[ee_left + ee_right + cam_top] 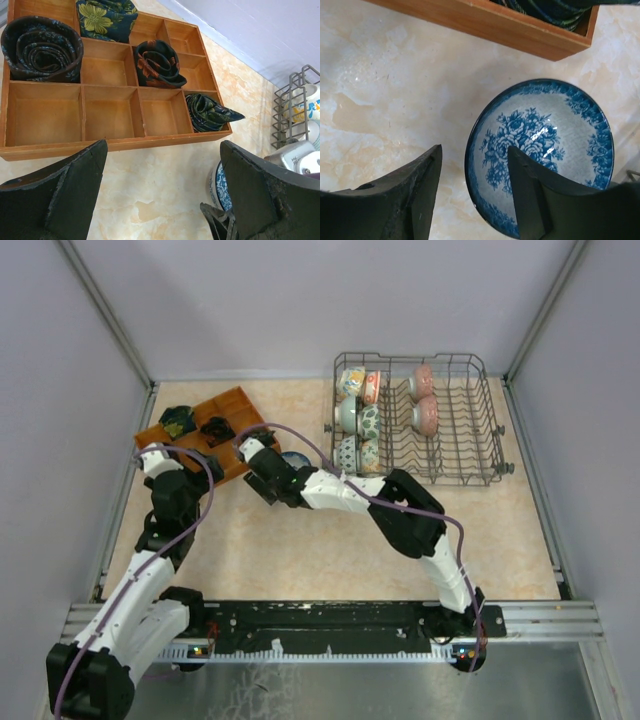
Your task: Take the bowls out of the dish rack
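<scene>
A blue-white floral bowl (545,145) sits upright on the table beside the wooden tray; it also shows in the top view (296,457) and the left wrist view (218,187). My right gripper (475,150) is open and straddles its near rim, one finger over the inside and one outside; in the top view it is left of the bowl (280,470). The grey wire dish rack (470,455) stands at the back right and holds several bowls on edge (358,420), two of them pink (426,417). My left gripper (164,145) is open and empty in front of the tray (160,455).
A brown wooden compartment tray (115,142) with rolled dark patterned cloths (42,47) lies at the back left (240,402). The rack's corner shows at the right of the left wrist view (292,107). Grey walls enclose the table on three sides.
</scene>
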Robot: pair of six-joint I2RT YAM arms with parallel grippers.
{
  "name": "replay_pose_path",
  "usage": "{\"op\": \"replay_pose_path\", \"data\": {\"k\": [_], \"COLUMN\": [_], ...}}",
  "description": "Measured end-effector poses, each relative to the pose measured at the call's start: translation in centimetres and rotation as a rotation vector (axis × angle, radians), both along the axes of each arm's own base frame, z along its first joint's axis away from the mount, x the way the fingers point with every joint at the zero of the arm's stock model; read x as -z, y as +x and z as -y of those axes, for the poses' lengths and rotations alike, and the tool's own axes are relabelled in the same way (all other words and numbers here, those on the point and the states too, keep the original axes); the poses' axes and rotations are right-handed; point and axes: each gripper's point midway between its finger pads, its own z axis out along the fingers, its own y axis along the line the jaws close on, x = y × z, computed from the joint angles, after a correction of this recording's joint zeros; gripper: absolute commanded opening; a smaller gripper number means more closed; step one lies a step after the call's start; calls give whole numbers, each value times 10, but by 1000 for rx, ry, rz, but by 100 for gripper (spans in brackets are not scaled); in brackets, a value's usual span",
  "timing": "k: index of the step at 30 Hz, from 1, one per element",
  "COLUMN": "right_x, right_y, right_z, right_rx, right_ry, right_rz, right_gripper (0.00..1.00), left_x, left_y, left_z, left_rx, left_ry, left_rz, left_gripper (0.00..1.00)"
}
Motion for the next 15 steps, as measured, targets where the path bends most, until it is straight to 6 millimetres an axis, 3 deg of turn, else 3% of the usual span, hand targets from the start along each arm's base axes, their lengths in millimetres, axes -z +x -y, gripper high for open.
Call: {"op": "replay_pose_path", "data": {"k": [4,7,10,15], "right_x": [0,-13,-40,-108], "right_y": [-7,-13,-17,-22], "right_z": [7,13,16,26], "right_rx": [-10,-16,-20,-9], "right_ry": [9,32,83,219], "right_rz": [-7,-4,19,96], "right_gripper": [59,61,62,70], "left_x": [-2,-2,-2,-2], "left_y": [0,0,0,0], "left_z": [0,0,0,0], "left_rx": [-2,-2,-3,-3], "left_ry": [-5,-8,-11,-14], "left_rz": [6,6,8,11], "left_gripper": [99,99,99,99]}}
